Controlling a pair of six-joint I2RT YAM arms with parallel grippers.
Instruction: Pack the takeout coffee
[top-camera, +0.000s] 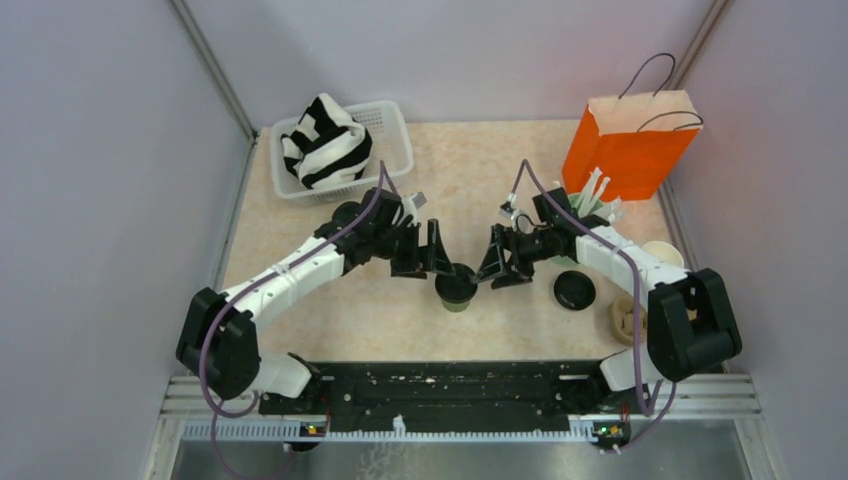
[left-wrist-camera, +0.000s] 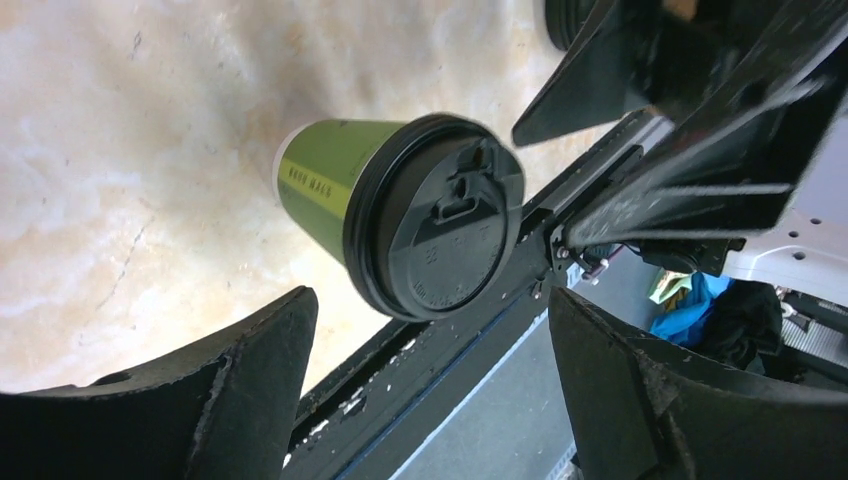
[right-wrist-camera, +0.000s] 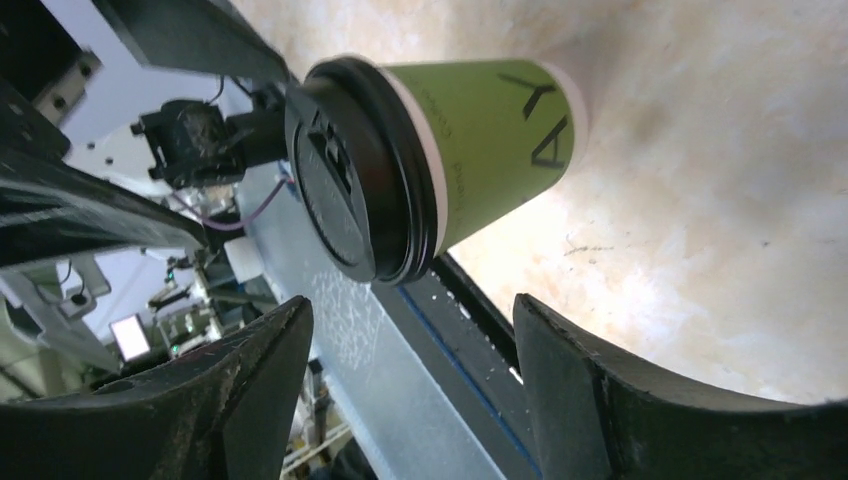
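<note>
A olive green paper cup (top-camera: 457, 300) with a black lid (top-camera: 456, 283) stands upright at the table's middle front. It also shows in the left wrist view (left-wrist-camera: 320, 180) and the right wrist view (right-wrist-camera: 500, 130). My left gripper (top-camera: 425, 262) is open just left of the cup, not touching it (left-wrist-camera: 430, 325). My right gripper (top-camera: 500, 265) is open just right of the cup, also apart from it (right-wrist-camera: 410, 310). A second cup (top-camera: 664, 253), lidless and cream inside, stands at the far right, partly behind my right arm. A loose black lid (top-camera: 574, 290) lies flat beside my right arm.
An orange paper bag (top-camera: 630, 145) with handles stands upright at the back right. A pale tumbler of white straws (top-camera: 596, 200) stands in front of it. A white basket (top-camera: 392, 130) holding a black-and-white striped cloth (top-camera: 325, 140) sits at the back left. A beige ring-shaped object (top-camera: 625, 320) lies by the right base.
</note>
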